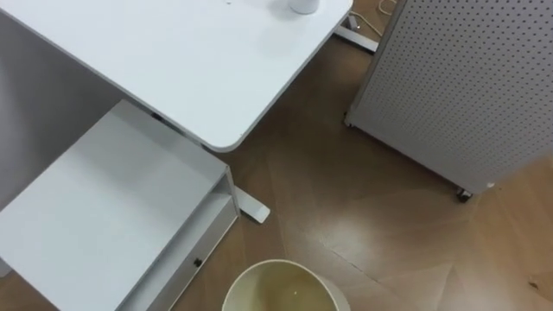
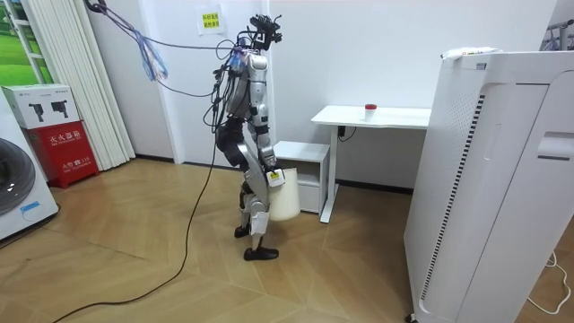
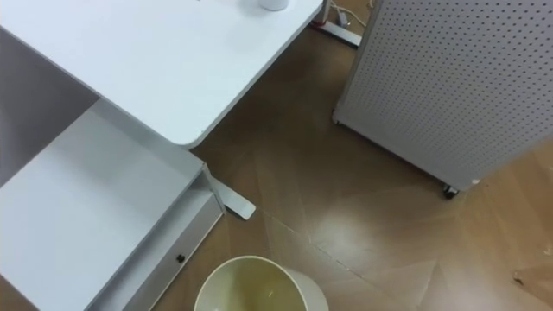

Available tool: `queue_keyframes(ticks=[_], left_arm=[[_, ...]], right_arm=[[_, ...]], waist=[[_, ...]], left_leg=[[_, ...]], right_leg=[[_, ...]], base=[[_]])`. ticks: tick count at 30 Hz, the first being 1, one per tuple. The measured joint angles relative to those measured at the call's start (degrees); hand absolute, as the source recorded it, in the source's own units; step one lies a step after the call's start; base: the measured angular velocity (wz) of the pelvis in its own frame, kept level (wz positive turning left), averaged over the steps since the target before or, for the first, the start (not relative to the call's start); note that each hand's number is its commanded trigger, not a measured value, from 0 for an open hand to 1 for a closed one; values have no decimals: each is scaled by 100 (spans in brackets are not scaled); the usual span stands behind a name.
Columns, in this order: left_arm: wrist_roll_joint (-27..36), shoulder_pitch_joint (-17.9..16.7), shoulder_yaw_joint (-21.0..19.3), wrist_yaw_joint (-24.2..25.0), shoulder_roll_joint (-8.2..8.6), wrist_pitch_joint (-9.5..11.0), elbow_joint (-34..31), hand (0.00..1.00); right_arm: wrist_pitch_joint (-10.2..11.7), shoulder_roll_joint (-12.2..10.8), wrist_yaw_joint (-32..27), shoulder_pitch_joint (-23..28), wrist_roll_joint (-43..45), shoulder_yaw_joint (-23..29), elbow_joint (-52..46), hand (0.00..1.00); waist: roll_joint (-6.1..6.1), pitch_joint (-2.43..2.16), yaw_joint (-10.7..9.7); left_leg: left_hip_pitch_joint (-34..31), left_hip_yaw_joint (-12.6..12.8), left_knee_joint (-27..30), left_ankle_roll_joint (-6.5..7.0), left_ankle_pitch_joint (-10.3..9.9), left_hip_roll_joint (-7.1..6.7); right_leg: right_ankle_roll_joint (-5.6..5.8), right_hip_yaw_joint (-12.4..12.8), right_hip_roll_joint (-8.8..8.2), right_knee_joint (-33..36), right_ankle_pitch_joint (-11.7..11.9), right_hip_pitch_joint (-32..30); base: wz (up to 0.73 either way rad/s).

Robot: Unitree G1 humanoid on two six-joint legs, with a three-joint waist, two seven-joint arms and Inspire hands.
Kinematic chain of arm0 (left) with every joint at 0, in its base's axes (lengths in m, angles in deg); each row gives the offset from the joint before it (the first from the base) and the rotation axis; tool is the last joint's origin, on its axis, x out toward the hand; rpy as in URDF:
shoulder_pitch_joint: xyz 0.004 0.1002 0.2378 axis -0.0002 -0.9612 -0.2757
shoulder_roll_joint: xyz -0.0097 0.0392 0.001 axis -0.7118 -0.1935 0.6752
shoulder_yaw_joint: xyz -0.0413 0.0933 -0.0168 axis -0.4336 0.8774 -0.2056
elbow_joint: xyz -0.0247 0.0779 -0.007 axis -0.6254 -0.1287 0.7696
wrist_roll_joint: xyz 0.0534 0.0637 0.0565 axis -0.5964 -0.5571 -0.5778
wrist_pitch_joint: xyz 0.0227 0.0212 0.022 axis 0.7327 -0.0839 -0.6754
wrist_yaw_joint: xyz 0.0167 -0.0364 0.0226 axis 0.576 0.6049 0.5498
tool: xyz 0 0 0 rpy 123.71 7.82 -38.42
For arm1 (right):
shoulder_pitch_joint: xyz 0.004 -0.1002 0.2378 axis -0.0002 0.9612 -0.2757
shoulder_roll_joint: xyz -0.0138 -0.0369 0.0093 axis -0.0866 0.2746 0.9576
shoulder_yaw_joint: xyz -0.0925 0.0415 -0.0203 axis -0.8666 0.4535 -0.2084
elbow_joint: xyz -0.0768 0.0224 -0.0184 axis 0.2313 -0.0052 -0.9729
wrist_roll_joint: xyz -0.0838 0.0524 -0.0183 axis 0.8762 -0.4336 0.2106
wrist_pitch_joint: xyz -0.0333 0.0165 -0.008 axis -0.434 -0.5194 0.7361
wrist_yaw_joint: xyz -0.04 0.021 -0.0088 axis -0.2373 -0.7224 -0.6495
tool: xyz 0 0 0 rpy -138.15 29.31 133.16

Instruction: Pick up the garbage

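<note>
A round cream plastic bin [image 3: 255, 289] is held above the brown wooden floor [image 3: 346, 199], just beside a low white drawer cabinet [image 3: 95, 216].

Silver-grey humanoid, black joints, dark feet, trailing cables

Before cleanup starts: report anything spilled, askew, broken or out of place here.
Nothing stands out. The floor shows no spill or litter, the desk and cabinet sit square, the perforated panel stands upright, and the bin looks intact, held upright at the robot's front.

Bright even light, soft sheen on floor [image 1: 371, 216].
</note>
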Motion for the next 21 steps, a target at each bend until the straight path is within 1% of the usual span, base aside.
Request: queue_keyframes(ticks=[2, 4, 6, 9, 10, 11, 14, 16, 17, 18, 20, 21], left_arm=[[-1, 1, -2, 76, -22, -1, 0, 0], [-6, -6, -46, 124, -29, 1, -2, 0], [-6, -12, -57, 114, -42, 6, -8, 0], [-4, -32, -103, 48, -114, 16, -91, 0], [-7, -35, -211, 34, -141, 37, -112, 0], [-7, -38, -256, 19, -148, 60, -114, 0], [-5, -103, -313, -77, -233, 167, -188, 0], [16, -242, -309, -90, -329, 273, -327, 0], [34, -273, -312, -90, -354, 283, -372, 0], [67, -345, -339, -104, -413, 301, -482, 0], [67, -457, -385, -105, -536, 312, -720, 0], [70, -559, -501, -108, -625, 338, -945, 0]], right_arm=[[-29, -1, -22, -12, 35, 32, -5, 100], [-31, -15, -67, -19, 88, 172, -2, 100], [-29, -12, -103, 18, 89, 225, 6, 100], [-30, -7, -121, 43, 84, 225, 10, 100], [-29, 6, -114, 57, 83, 240, 22, 100], [-28, 22, -109, 64, 83, 245, 22, 100], [-23, 198, -28, 159, -58, 246, 36, 100], [-24, 287, 25, 252, -113, 274, 83, 100], [-24, 306, 34, 277, -142, 283, 83, 100], [-24, 348, 42, 323, -171, 327, 81, 100], [-16, 431, 62, 433, -202, 408, 41, 100], [6, 493, 72, 509, -213, 454, 20, 100]], waist=[[9, 2, 31], [65, 19, 22], [107, 19, 22], [116, 20, 27], [116, 20, 26], [116, 20, 24], [153, 20, 12], [169, 11, -1], [175, 9, 6], [198, -4, 6], [226, -21, 11], [230, -24, 20]], left_leg=[[5, -1, -22, -8, 5, 1], [64, -7, -42, -8, 5, 0], [131, -7, -66, -8, 5, -4], [269, 16, -116, -9, 4, -6], [340, 22, -139, -10, 4, -7], [384, 25, -158, -12, 5, -13], [659, 23, -298, -13, 32, -60], [915, 18, -460, -10, 60, -96], [959, 18, -490, -10, 66, -98], [1022, 21, -525, -11, 68, -93], [1150, 10, -603, -17, 72, -97], [1278, 4, -675, -24, 77, -117]], right_leg=[[-1, 5, 7, -13, 0, 1], [-1, -27, 2, -36, 0, 74], [-1, -46, 0, -74, 0, 146], [1, -60, -17, -91, -4, 270], [2, -45, -16, -101, -7, 334], [4, -28, -16, -105, -9, 371], [37, -39, -20, -216, -24, 643], [58, -64, -30, -325, -15, 869], [59, -74, -30, -369, -15, 916], [64, -103, -22, -413, -12, 995], [67, -126, -14, -495, -10, 1135], [84, -127, -16, -523, -21, 1236]], base=[[0], [0], [0], [0], [0], [0], [3], [0], [0], [4], [6], [5]])
